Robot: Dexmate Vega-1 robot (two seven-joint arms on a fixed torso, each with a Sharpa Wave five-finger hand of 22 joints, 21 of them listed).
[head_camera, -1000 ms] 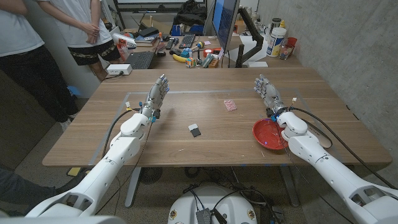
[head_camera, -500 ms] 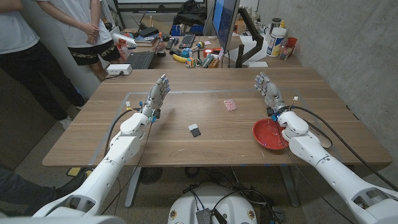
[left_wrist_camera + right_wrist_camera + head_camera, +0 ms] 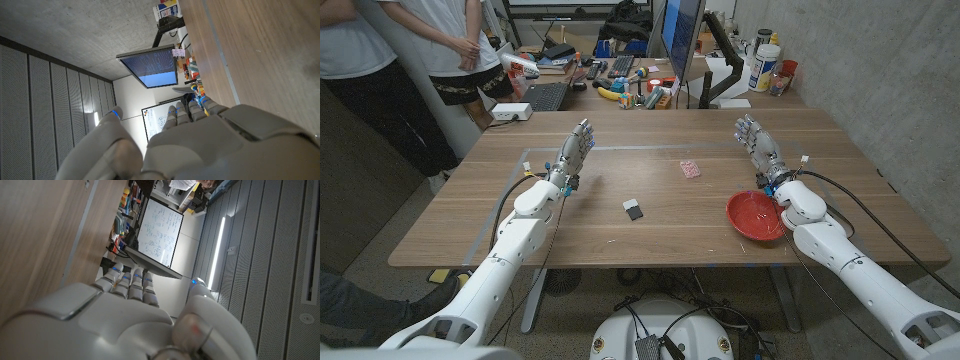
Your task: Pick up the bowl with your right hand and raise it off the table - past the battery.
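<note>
Head view: looking down from above the table (image 3: pixel 650 235), both arms entering from the near corners. Wrist views: close behind each hand, facing across the table toward the monitor (image 3: pixel 150 67), shared by both.

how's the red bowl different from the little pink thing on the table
The red bowl is much larger than the pink item. The bowl is round and deep red; the pink item is flat, roughly square and pale. The bowl sits by the table's near edge beside the right hand's wrist; the pink item lies farther back, nearer the middle. Neither is held by a hand.
</note>
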